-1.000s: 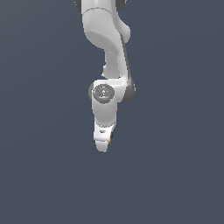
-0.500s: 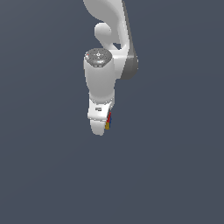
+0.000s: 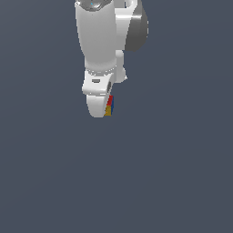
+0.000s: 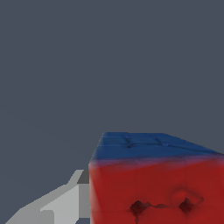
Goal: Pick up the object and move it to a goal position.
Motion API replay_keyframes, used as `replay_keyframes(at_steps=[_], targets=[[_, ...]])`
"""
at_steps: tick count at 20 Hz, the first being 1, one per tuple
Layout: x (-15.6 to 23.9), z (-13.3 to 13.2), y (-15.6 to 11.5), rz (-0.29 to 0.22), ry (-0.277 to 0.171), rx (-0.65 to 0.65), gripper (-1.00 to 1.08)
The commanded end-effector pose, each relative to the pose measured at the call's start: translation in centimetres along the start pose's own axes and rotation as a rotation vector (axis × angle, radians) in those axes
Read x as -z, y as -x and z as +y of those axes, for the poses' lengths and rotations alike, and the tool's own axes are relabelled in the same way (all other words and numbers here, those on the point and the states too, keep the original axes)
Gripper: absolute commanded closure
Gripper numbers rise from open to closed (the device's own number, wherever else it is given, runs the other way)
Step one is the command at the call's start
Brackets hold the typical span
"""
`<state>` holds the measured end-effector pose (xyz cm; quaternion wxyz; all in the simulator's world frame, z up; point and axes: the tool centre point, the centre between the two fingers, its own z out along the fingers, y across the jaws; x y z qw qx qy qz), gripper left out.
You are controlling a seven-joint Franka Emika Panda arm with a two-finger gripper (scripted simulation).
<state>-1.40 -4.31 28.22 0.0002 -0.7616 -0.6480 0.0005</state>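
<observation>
The cube (image 3: 109,105) is held tight between the fingers of the white gripper (image 3: 103,108) and has been lifted higher than a moment ago, so it is judged ready to be carried to the goal.

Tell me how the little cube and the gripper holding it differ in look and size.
Colour: the cube shows red, yellow-orange and blue faces, the red one with dark dots in the wrist view; the gripper is plain white. Size: the cube is far smaller than the gripper. Role: the gripper clamps, the cube is clamped. Both hang in front of the grey background.
</observation>
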Motion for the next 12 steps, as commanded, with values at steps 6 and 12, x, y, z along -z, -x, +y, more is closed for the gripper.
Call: replay_keyframes(at_steps=[6,12], targets=[[4.5,-0.9,0.6,0.001,0.001,0.000,1.08],[5.3,-0.9,0.8,0.001,0.001,-0.002,1.08]])
